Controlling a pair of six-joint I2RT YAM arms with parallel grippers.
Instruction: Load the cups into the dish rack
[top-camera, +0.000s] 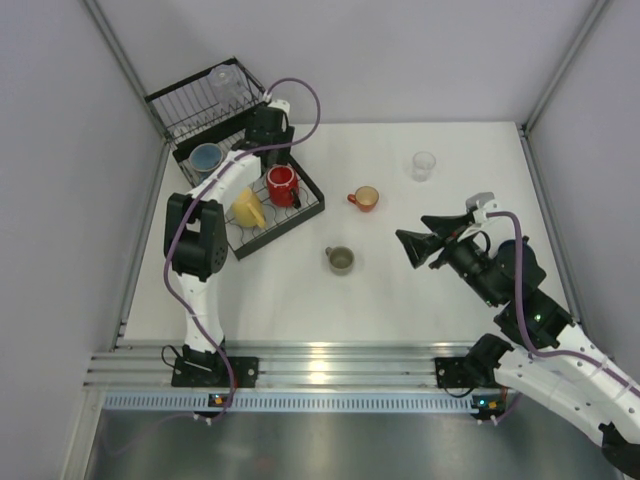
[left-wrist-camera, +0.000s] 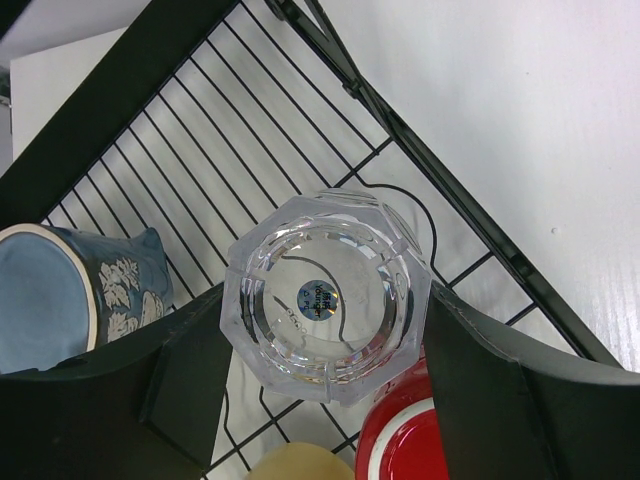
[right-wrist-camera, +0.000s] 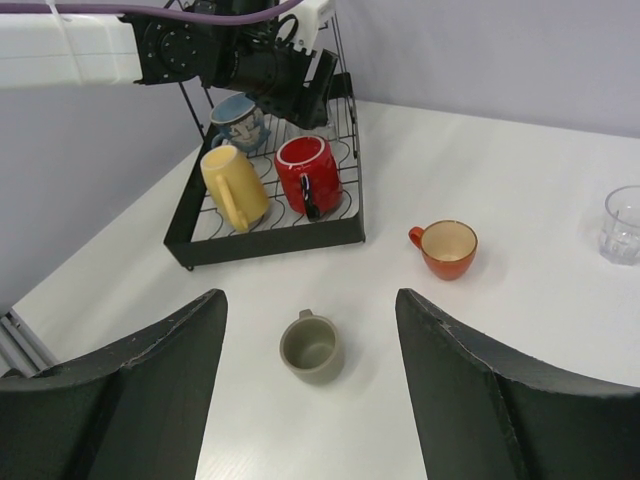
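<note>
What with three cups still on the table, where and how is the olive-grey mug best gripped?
Probably by its rim wall, from straight above: the olive-grey mug stands upright, mouth open, so its wall can be pinched inside and outside. Pick the side away from its small handle, which points roughly towards the dish rack.

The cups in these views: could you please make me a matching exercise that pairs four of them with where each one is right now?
Cups:
1. yellow mug
2. orange-red cup
3. olive-grey cup
4. clear tumbler in the left wrist view

Places:
A. on the table, closest to its near edge
B. between the fingers of the left gripper, above the dish rack
C. on the table, just right of the dish rack
D. lying in the dish rack beside the red mug

Pairs: 1-D, 2-C, 3-A, 4-B.
</note>
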